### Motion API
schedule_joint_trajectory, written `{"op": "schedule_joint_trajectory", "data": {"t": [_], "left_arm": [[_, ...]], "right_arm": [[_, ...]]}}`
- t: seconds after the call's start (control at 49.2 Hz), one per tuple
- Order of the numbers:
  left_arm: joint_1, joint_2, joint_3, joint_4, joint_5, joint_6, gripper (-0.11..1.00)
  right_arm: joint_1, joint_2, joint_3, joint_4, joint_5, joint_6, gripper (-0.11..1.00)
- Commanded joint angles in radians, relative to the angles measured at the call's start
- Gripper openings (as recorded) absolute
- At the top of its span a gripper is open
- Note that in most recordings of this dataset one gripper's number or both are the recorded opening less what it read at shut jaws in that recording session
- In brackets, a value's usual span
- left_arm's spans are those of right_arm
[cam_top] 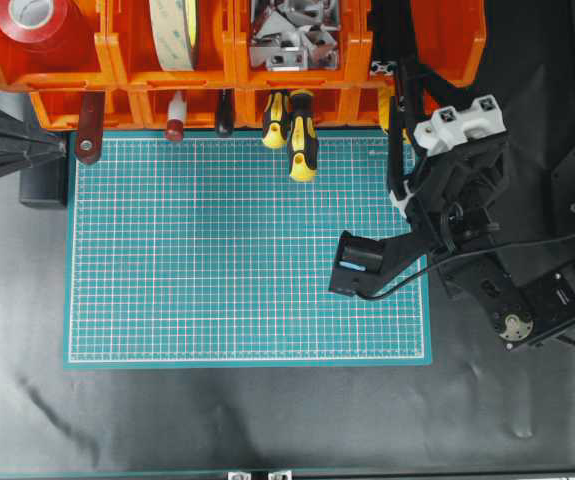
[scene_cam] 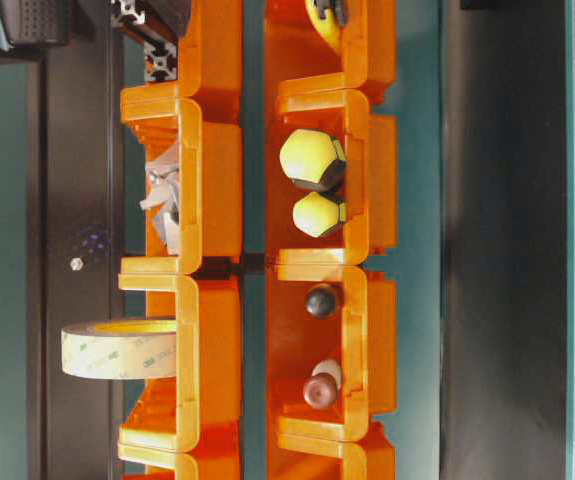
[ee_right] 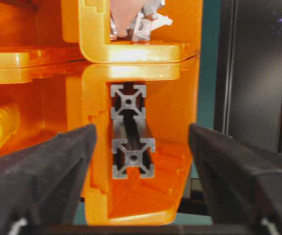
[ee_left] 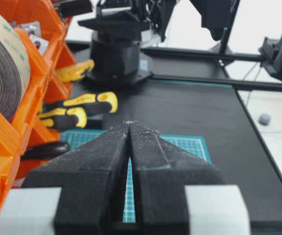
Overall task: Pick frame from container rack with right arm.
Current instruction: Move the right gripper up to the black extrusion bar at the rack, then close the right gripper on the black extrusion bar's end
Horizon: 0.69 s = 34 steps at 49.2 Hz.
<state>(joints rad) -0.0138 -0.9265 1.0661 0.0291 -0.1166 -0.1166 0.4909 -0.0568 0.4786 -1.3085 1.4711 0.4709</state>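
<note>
Right wrist view shows the right claw (ee_right: 141, 171) spread wide, its fingers (ee_right: 42, 171) on either side of the pale slotted ends of two frame bars (ee_right: 131, 132) stacked in an orange bin of the container rack (ee_right: 141, 54). Overhead, the right arm (cam_top: 447, 190) reaches to the rack's right end over the green mat (cam_top: 217, 260). Left claw (ee_left: 130, 147) is pressed closed and empty.

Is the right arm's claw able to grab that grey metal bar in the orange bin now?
Probably yes. The right gripper is open, the frame sits end-on between its fingers inside the container rack, and nothing blocks the gap.
</note>
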Motion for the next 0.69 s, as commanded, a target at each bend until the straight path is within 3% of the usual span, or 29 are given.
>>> {"op": "schedule_joint_trajectory", "data": {"t": [0.0, 0.102, 0.264, 0.509, 0.671], "left_arm": [[0.003, 0.005, -0.009, 0.003, -0.005, -0.005, 0.00], [0.003, 0.005, -0.009, 0.003, -0.005, -0.006, 0.00], [0.003, 0.002, -0.009, 0.003, -0.005, -0.006, 0.00], [0.002, 0.003, -0.009, 0.003, -0.005, -0.006, 0.00], [0.002, 0.002, -0.009, 0.003, -0.005, -0.006, 0.00]], "right_arm": [[-0.002, -0.009, -0.009, -0.006, -0.002, 0.002, 0.69], [-0.002, -0.011, -0.009, -0.006, -0.006, 0.002, 0.58], [0.003, -0.009, -0.014, -0.005, 0.005, -0.005, 0.27], [0.028, -0.002, -0.044, -0.006, 0.057, -0.026, 0.27], [0.067, -0.002, -0.086, -0.008, 0.121, -0.106, 0.27]]}}
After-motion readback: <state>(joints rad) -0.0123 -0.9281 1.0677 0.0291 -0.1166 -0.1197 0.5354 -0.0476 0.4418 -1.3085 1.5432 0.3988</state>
